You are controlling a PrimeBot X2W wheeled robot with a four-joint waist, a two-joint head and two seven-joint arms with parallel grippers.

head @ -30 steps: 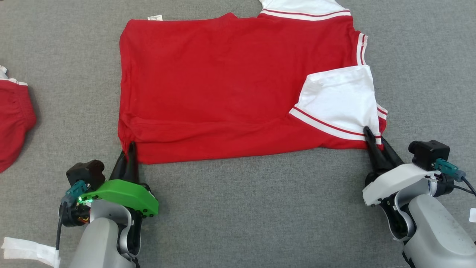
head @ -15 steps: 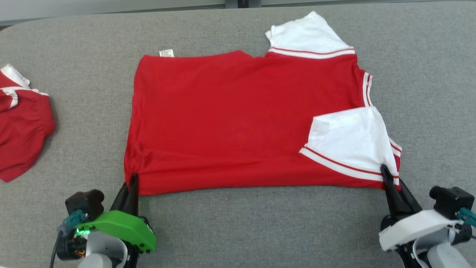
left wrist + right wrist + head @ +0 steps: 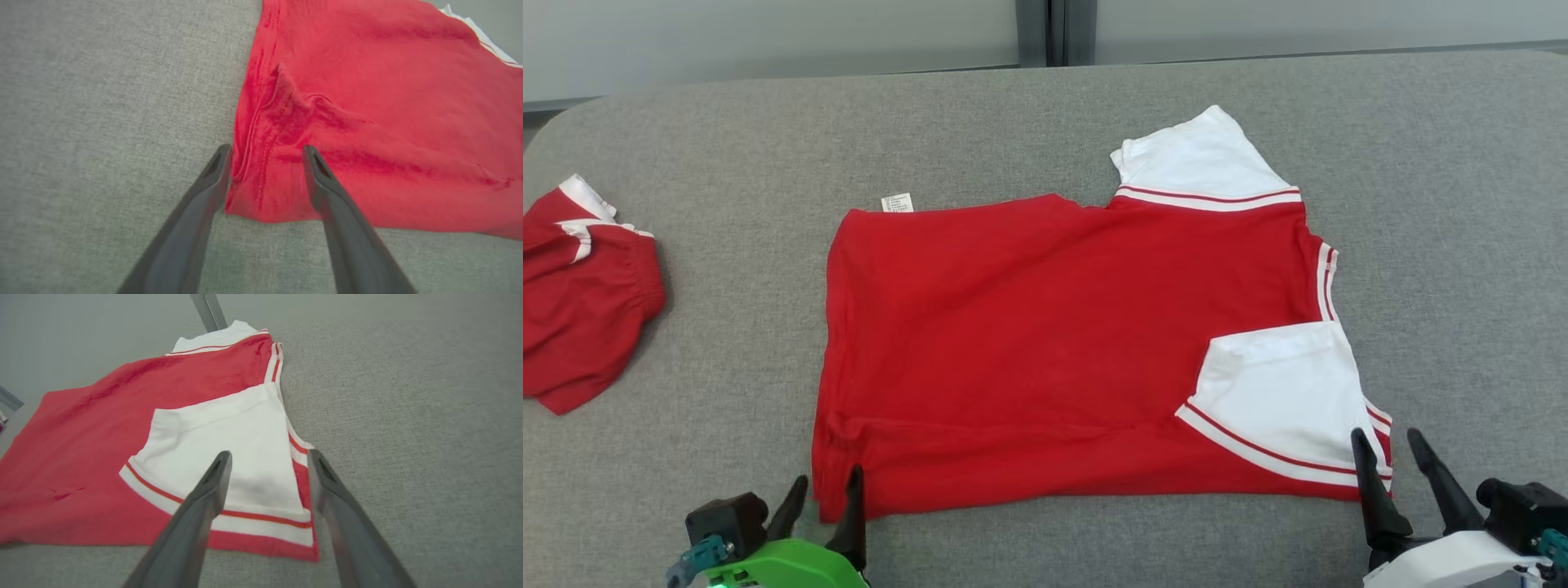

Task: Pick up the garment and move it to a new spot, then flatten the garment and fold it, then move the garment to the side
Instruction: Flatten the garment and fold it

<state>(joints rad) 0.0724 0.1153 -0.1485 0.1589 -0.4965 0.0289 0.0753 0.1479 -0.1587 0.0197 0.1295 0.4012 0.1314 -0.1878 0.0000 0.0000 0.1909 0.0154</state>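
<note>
While the shirt (image 3: 1045, 351) lies flat mid-frame, left gripper (image 3: 827, 490) bottom left and right gripper (image 3: 1386, 461) bottom right both spread wide, gripping nothing.

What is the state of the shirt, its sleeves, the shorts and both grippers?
red shirt, lying flat, wrinkled at its near left corner
near sleeve, folded onto the red body
far sleeve, sticking out flat
red shorts, bunched, apart from the shirt
left gripper, open, astride the shirt's near left corner
right gripper, open, astride the near right corner
</note>
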